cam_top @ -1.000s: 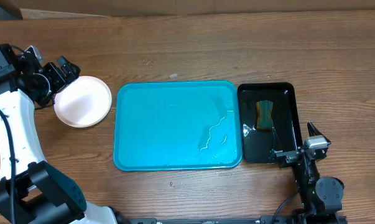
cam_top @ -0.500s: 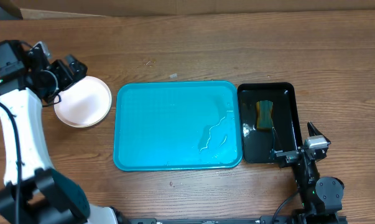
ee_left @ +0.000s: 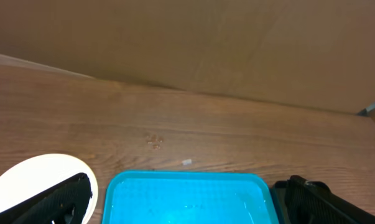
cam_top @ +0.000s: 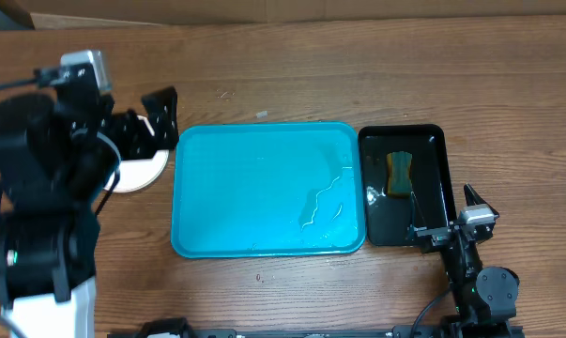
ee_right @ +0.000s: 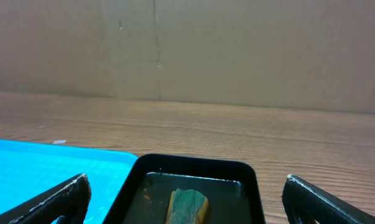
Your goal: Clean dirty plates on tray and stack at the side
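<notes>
Filling the whole view from above is a brown wooden table point(cam_top: 358, 75). The big black and white left arm point(cam_top: 38, 216) stands over the table's left side. The tray point(cam_top: 245, 188) is bright blue and lies flat in the middle of the tabletop. No plate lies on it. Just beside the tray's right side lies a smaller black tray point(cam_top: 402, 129), shiny and wet inside.

The plates point(cam_top: 137, 171) are off the tray, on the tabletop just beside its left side, near the tray's top left corner. Only a white round piece shows from above, because the left arm covers the rest. I cannot tell how many plates are in that spot.

The left gripper point(ee_left: 181, 202) hangs above the plates and the tray's top left corner. Its two black fingers are spread wide apart and nothing is between them. The right arm point(cam_top: 480, 286) is small and sits near the bottom right corner of the tabletop. The right gripper point(ee_right: 187, 202) points at the black tray. Its fingers are spread wide apart too, and they pinch nothing.

A green and yellow sponge point(cam_top: 399, 169) lies in the black tray, in the half toward the far edge of the table. A thin puddle of water point(cam_top: 325, 202) sits on the right part of the blue tray. A few tiny crumbs point(cam_top: 224, 94) lie on the bare wood beyond the tray's far side.
</notes>
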### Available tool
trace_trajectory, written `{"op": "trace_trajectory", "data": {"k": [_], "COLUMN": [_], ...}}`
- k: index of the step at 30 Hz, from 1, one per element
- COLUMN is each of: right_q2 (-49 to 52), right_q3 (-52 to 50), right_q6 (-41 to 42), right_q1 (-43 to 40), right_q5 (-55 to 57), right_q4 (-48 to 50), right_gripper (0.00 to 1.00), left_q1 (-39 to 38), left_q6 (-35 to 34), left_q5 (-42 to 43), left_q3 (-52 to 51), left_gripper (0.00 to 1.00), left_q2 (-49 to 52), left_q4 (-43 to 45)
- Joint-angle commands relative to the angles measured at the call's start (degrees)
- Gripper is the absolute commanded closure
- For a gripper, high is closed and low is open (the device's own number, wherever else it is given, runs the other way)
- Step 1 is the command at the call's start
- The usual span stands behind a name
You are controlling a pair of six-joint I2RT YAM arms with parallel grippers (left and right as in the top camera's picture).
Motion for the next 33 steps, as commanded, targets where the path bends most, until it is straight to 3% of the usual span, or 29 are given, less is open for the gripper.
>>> {"op": "trace_trajectory", "data": {"k": [1,7,15,18,22,33], "right_q2": [-0.5,-0.6,-0.6,-0.6,-0.6,-0.6], "right_q3": [-0.6,-0.6,-0.6,-0.6,-0.6,-0.6], "right_q6": [-0.2,-0.2,-0.2,-0.2,-0.2,-0.2], "right_q1": [-0.4,-0.4,-0.4,-0.4,-0.4,-0.4], "right_q5": [0.5,0.5,0.5,0.5,0.5,0.5], "right_q4": [0.3,0.3,0.3,0.3,0.3,0.3], "right_gripper": [0.0,0.0,0.0,0.0,0.0,0.0], "left_q1": [-0.2,-0.2,-0.9,-1.7,-2.2,-3.9], "left_q6": [1.6,1.5,1.5,1.5,1.5,1.5], "left_q5": [-1.8,-1.9,-1.6,-2.1,-2.2,-7.4], "left_q3": [-4.6,-22.0,-48.2,-58.9,-68.2,-80.8], "left_gripper": [0.0,0.0,0.0,0.0,0.0,0.0], "left_q2": [-5.9,-20.1,-38.9,-46.7,-53.0,-61.1], "left_q4": [-2.2,2.3,35.0,52.4,64.5,68.0]}}
